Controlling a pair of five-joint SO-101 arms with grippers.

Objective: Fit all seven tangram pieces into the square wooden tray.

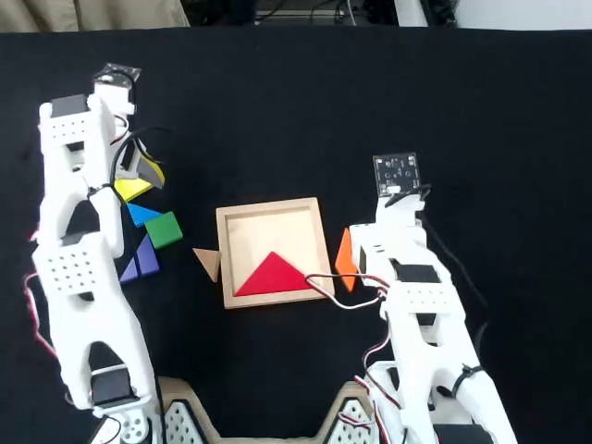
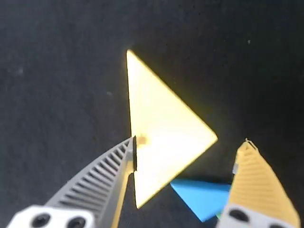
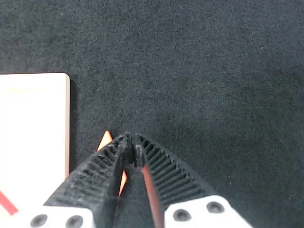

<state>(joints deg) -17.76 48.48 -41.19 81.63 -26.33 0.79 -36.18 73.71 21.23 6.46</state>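
Note:
The square wooden tray (image 1: 268,206) lies mid-table with a red triangle (image 1: 270,276) in its near part. My left gripper (image 2: 190,141) is open and straddles a large yellow triangle (image 2: 161,133), one finger at each side of it. A blue triangle (image 2: 204,197) lies right beside the yellow one. In the high view the yellow triangle (image 1: 132,188), the blue triangle (image 1: 143,215), a green square (image 1: 165,229) and a purple piece (image 1: 139,261) are grouped left of the tray. My right gripper (image 3: 130,138) is shut above an orange piece (image 1: 344,257) beside the tray's right edge.
A tan triangle (image 1: 209,262) lies just off the tray's left edge. Black cloth covers the table, with open room behind the tray and at the far right. A loose cable (image 1: 333,287) runs from the right arm over the tray's near right corner.

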